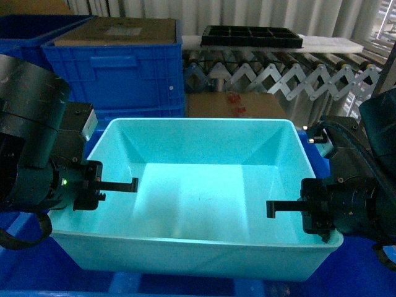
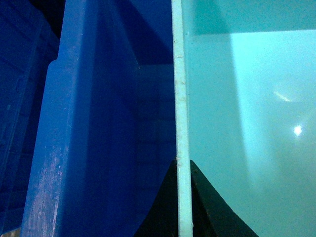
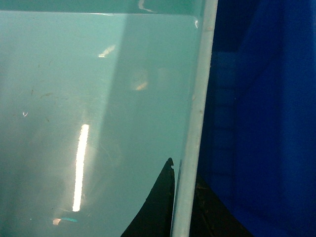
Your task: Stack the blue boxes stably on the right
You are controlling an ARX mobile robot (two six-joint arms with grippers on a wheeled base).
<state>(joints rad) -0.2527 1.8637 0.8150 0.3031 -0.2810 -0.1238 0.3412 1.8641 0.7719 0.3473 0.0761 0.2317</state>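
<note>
Turquoise box [image 1: 192, 185] rims pinched by both claws [image 1: 102, 185] [image 1: 303, 213]

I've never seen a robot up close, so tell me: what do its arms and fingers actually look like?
Both arms are black and bulky. The left arm has a rounded, scuffed housing and a small green light; a dark loop, perhaps a cable, hangs below it. The right arm carries black cables on top. Each ends in thin, flat black fingers with a small hooked tip.
</note>
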